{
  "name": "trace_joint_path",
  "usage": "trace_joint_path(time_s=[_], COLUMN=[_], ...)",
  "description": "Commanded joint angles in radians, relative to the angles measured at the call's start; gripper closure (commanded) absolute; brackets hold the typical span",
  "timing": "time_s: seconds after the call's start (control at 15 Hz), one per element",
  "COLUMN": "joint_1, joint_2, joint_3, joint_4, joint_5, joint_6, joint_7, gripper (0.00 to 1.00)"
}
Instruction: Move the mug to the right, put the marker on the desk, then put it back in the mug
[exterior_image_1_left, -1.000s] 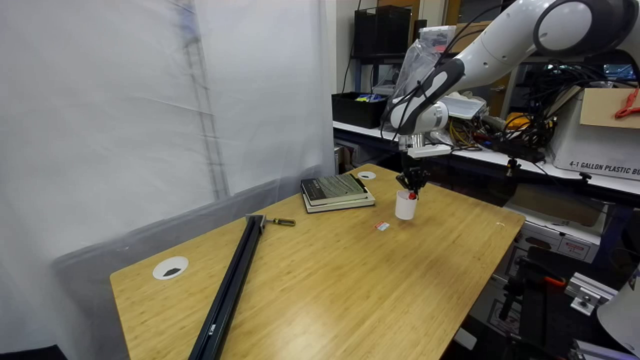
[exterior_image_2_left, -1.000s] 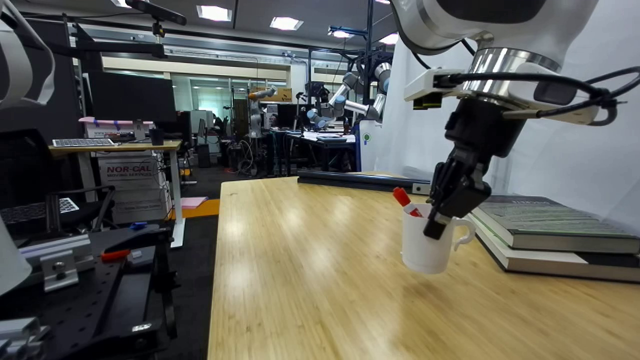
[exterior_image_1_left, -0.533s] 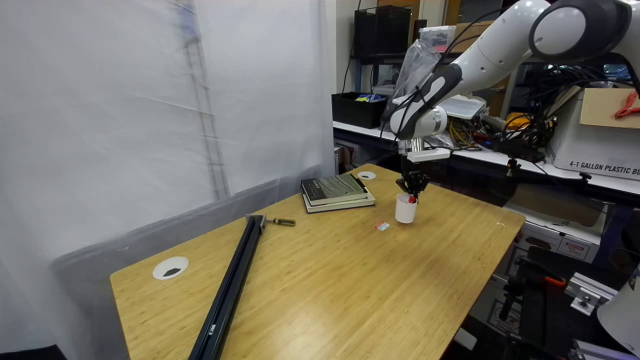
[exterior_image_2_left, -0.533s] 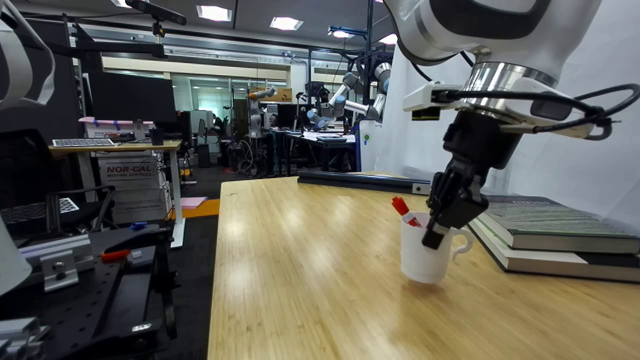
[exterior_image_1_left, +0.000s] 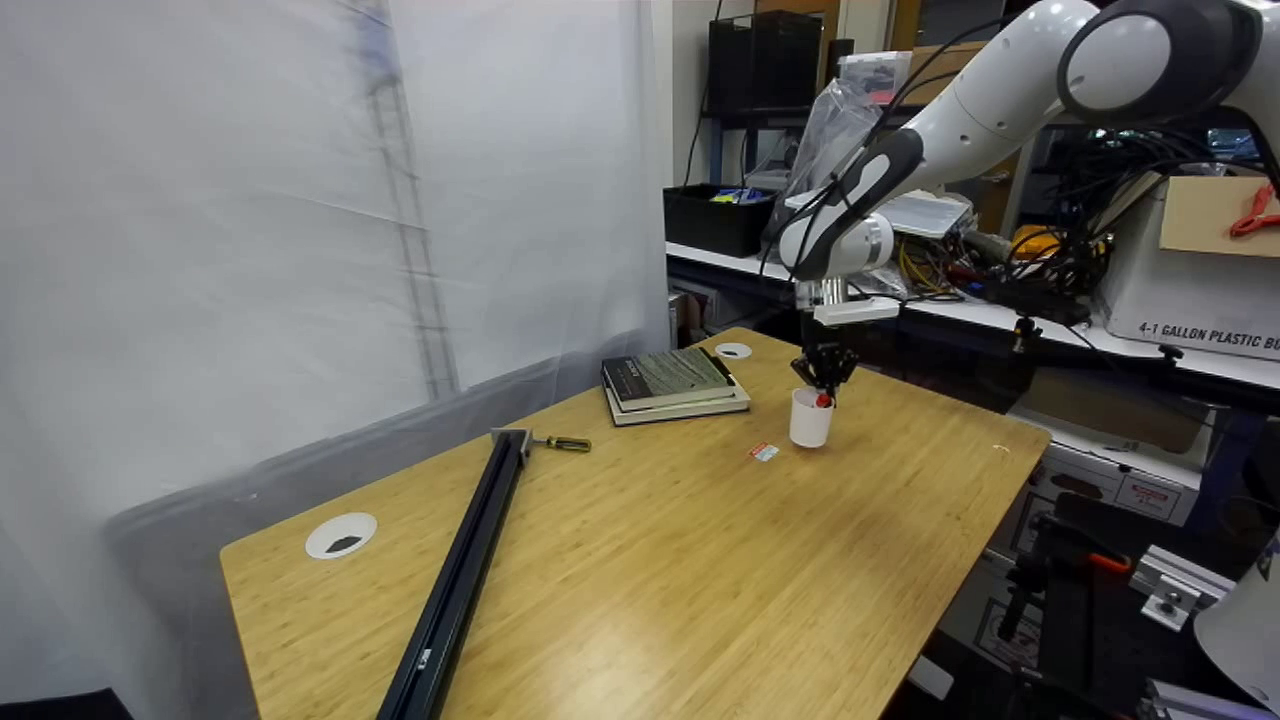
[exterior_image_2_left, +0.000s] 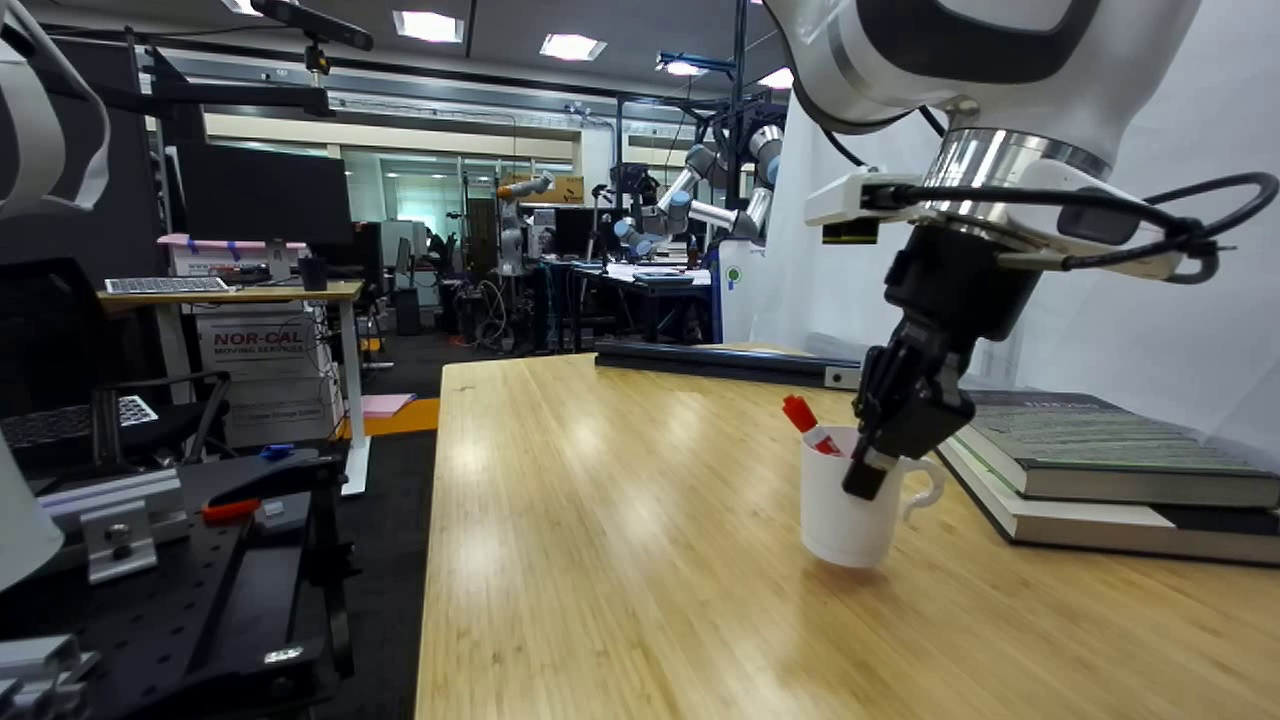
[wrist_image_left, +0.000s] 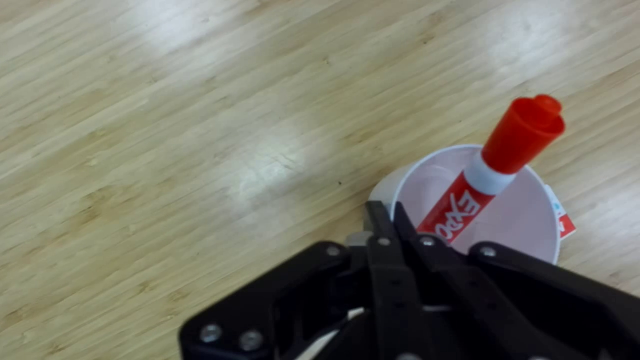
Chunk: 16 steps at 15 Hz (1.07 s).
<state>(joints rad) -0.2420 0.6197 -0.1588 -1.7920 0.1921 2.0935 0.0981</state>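
The white mug (exterior_image_2_left: 835, 520) stands upright at or just above the light-wood desk (exterior_image_2_left: 620, 580); I cannot tell if its base touches. It also shows in an exterior view (exterior_image_1_left: 809, 425) and the wrist view (wrist_image_left: 515, 225). The red marker (exterior_image_2_left: 800, 413) leans inside the mug, its red cap above the rim; the wrist view shows its label too (wrist_image_left: 462, 207). My gripper (wrist_image_left: 389, 207) is shut on the mug's wall, one finger inside and one outside. It comes down tilted at the rim in both exterior views (exterior_image_2_left: 870, 475) (exterior_image_1_left: 828, 388). The handle faces the books.
Two stacked books (exterior_image_1_left: 670, 385) lie near the mug, close behind its handle in an exterior view (exterior_image_2_left: 1110, 455). A small red-white scrap (exterior_image_1_left: 764, 452) lies beside the mug. A long black bar (exterior_image_1_left: 465, 570) and a screwdriver (exterior_image_1_left: 567, 444) lie farther along the desk. Ringed cable holes (exterior_image_1_left: 322, 543) sit near the curtain edge.
The gripper and the mug with the marker in it have moved down toward the desk during the first half second. Since then they have barely moved.
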Motion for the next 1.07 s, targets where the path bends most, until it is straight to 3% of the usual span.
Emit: trace_joint_path(time_s=[0.0,1.0], joint_1=[-0.009,-0.009], joint_2=[0.005,0.039], joint_3=[0.011,0.021], joint_4=[0.010,0.028], joint_5=[0.011,0.009], joint_6=[0.010,0.028], joint_7=[-0.013,-0.018], gripper=[0.99,0.99])
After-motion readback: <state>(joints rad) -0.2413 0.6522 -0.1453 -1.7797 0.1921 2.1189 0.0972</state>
